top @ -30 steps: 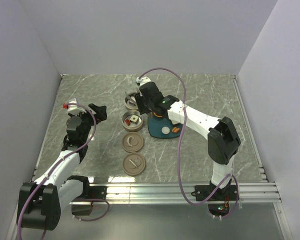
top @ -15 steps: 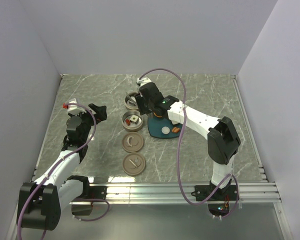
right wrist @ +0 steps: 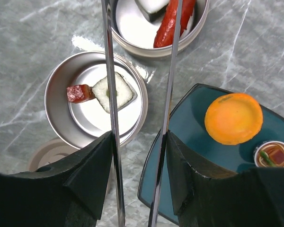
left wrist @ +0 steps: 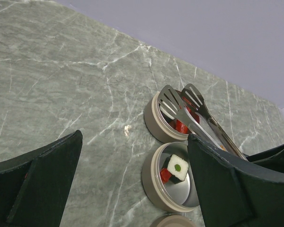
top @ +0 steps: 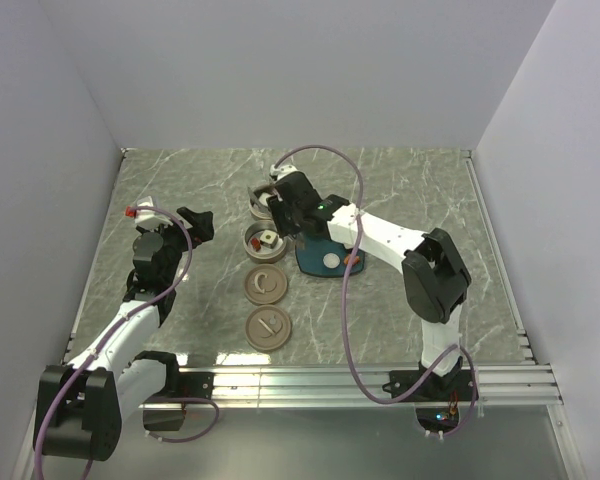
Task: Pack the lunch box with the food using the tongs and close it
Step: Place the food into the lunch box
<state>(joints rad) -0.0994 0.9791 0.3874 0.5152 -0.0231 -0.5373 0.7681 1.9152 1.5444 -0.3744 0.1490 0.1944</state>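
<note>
My right gripper (right wrist: 139, 161) is shut on the tongs (right wrist: 110, 85), one black pad pressed against the outside of each slim metal arm. The tongs' spoon-shaped tips (left wrist: 180, 101) hang spread over the far lunch box bowl (left wrist: 151, 120), which holds red sausage pieces (right wrist: 173, 21) and a white bite. The near bowl (right wrist: 49, 101) holds a white cube (right wrist: 114, 92) and a red piece (right wrist: 79, 93). An orange ball (right wrist: 233, 118) and a small cup with a dark piece (right wrist: 273, 153) sit on the teal plate (right wrist: 189, 127). My left gripper (top: 195, 222) stands open, well left of the bowls.
Two round tan lids (top: 266, 285) (top: 268, 327) lie in a row in front of the bowls. The teal plate (top: 310, 262) sits just right of the near bowl. Grey walls close in the marble table on three sides.
The right arm has come down slightly with the tongs, its elbow swinging left. The left arm has not moved.
</note>
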